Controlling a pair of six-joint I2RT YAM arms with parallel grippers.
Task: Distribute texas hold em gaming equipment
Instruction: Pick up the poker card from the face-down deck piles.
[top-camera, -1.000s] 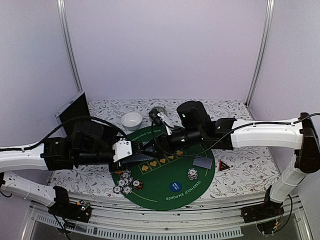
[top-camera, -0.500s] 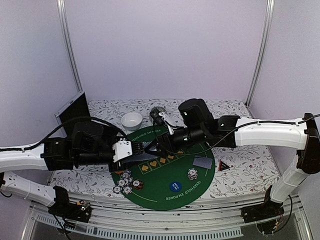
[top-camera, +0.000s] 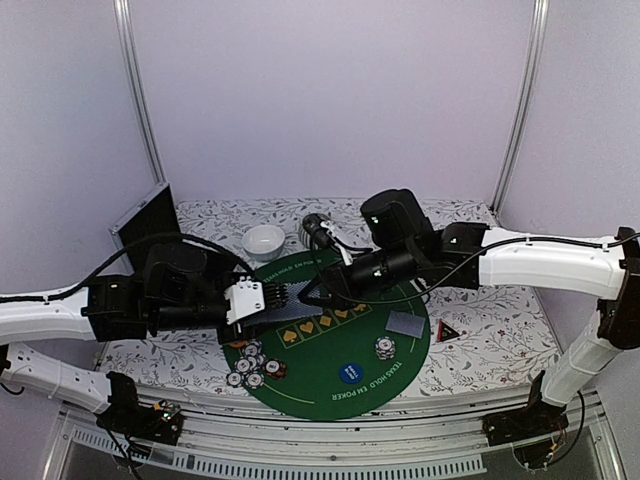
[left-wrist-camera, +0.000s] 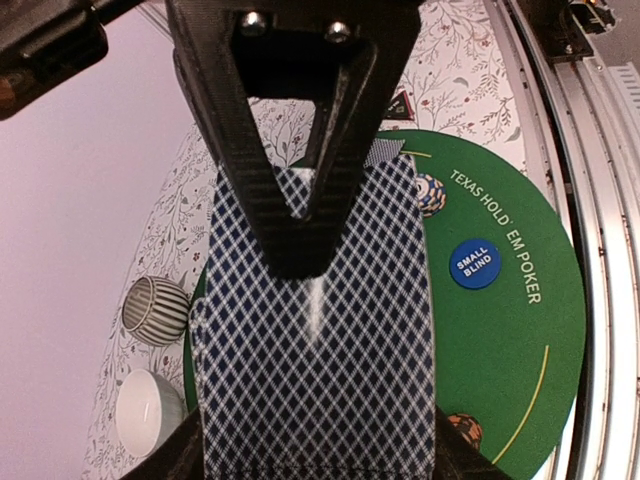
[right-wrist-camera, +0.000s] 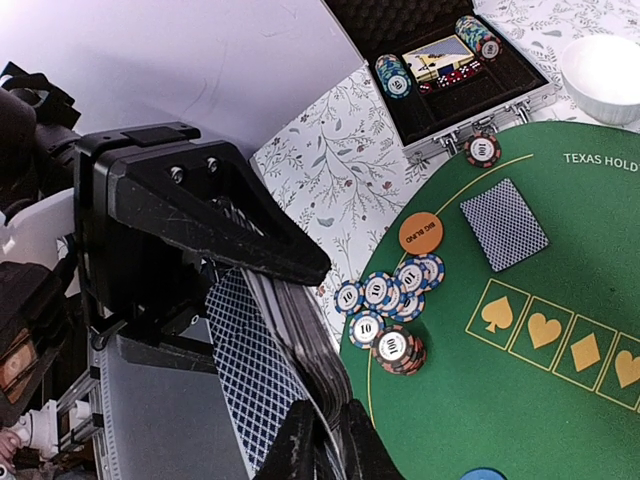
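My left gripper (top-camera: 262, 298) is shut on a deck of playing cards (left-wrist-camera: 320, 350) with blue diamond backs, held above the left side of the green mat (top-camera: 330, 390). My right gripper (right-wrist-camera: 328, 445) meets it from the right, its fingers pinched on the edge of the deck (right-wrist-camera: 260, 370). Loose poker chips (right-wrist-camera: 390, 300) and an orange button disc (right-wrist-camera: 420, 233) lie at the mat's left edge. Single cards lie on the mat (right-wrist-camera: 504, 223) (top-camera: 405, 325). A blue button disc (top-camera: 349, 373), a chip stack (top-camera: 385, 347) and a red-black triangle (top-camera: 448, 331) sit to the right.
An open black case (right-wrist-camera: 440, 60) with more chips and cards stands at the back left. A white bowl (top-camera: 263, 240) and a striped grey bowl (top-camera: 317, 225) stand behind the mat. Both arms meet well above the mat.
The right gripper's fingers have closed on the edge of the deck, and the right arm has lifted slightly. The left gripper and deck have stayed put.
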